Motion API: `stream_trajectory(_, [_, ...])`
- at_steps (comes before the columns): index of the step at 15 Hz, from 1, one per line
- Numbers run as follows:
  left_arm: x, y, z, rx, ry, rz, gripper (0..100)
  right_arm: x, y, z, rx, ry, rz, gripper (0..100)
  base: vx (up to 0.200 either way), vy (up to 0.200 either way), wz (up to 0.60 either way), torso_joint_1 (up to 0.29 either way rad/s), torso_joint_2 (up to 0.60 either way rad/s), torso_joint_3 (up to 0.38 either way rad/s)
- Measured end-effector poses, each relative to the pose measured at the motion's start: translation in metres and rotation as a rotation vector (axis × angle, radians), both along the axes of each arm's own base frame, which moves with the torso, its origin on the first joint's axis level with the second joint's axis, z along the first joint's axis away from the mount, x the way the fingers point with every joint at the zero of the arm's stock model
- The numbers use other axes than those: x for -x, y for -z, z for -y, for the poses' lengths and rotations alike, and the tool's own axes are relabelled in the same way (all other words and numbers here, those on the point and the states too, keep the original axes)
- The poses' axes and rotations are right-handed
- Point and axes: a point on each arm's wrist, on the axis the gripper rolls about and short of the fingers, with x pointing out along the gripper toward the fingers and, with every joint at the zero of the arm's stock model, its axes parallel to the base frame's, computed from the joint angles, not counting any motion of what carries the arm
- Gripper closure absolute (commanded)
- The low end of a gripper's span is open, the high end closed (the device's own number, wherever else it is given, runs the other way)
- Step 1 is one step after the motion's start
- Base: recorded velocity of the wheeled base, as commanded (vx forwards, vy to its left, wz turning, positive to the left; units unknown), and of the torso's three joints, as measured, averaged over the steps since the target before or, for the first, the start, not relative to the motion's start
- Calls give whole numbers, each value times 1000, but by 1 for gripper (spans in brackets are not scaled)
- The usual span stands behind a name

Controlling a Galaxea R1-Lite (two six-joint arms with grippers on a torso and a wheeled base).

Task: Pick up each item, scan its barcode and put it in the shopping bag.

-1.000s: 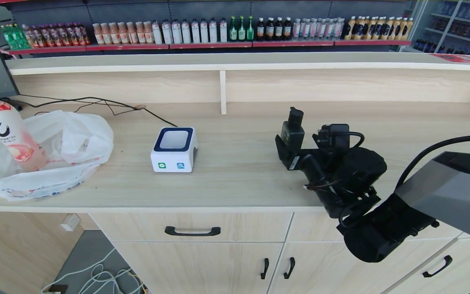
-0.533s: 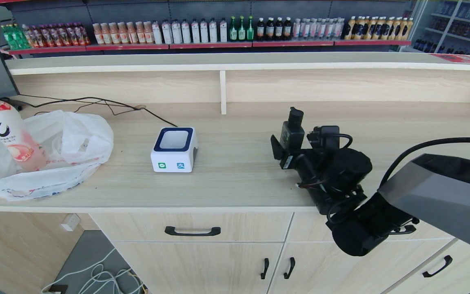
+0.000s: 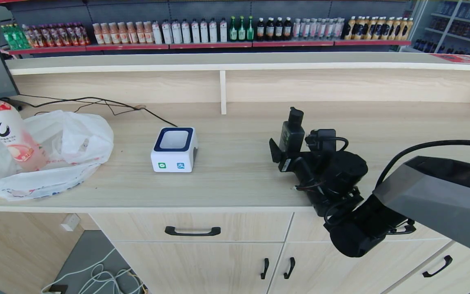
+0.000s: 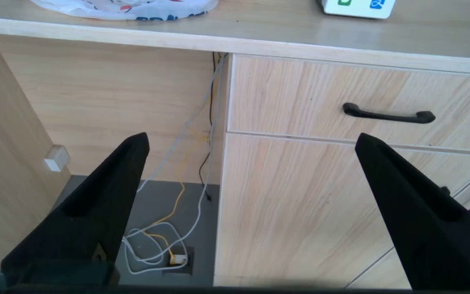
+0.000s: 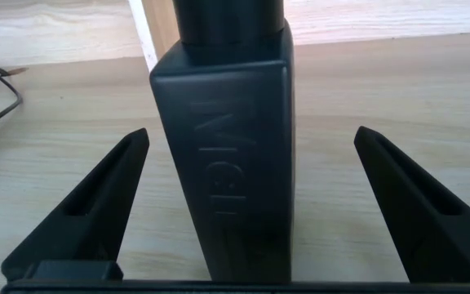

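1. Now the dark bottle is stood upright on the counter, right of its middle.
2. It is flanked, not touched, by the right claw, spread wide apart.
3. It is judged stiff and slippery; its flat sides should be squeezed.

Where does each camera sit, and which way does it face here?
Head view: on the head, facing forward and down at the counter with scanner, shopping bag and black bottle; right arm and right gripper show.
Left wrist view: low before the counter, facing the drawer handle; open left gripper shows.
Right wrist view: just above the counter, facing the black bottle between its open fingers.
Shared: head and right wrist views both hold the black bottle.
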Motion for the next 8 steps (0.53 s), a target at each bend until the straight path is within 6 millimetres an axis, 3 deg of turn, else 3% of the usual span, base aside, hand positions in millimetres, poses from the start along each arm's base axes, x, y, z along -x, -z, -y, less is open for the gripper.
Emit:
stream_trajectory(7, [0, 0, 0, 0, 0, 0, 0, -8, 3, -3, -8, 3, 12, 0, 0, 0, 0, 0, 0, 0])
stream_trajectory(8, [0, 0, 0, 0, 0, 0, 0, -9, 3, -3, -8, 5, 13, 100, 0, 0, 0, 0, 0, 0])
